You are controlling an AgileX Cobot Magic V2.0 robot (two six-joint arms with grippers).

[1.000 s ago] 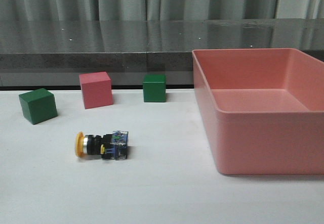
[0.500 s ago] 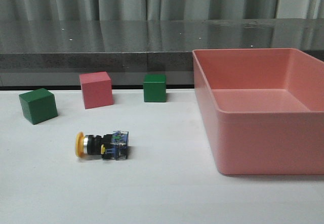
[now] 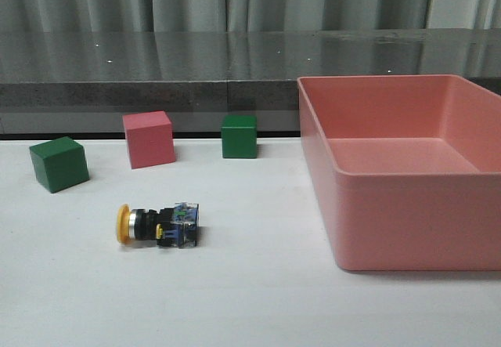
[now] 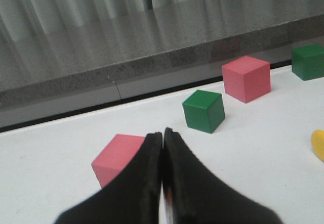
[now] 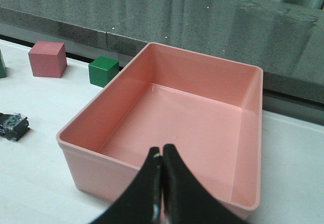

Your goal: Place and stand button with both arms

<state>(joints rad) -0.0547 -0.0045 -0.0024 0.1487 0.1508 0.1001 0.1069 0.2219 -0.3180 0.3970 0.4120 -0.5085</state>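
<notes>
Lying on its side unchanged, the button (image 3: 157, 225) is left untouched, well clear of both jaws, which are pressed together empty; the task is unstarted.

We see a smooth matt white table (image 3: 258, 284) and a pink bin (image 3: 407, 229) of smooth plastic with a soft sheen. The button (image 3: 156, 224) has a glossy yellow cap, shiny metal collar and clear plastic base. The cubes (image 3: 148, 139) look matt. The ledge (image 3: 156, 65) behind is polished, speckled stone.
</notes>
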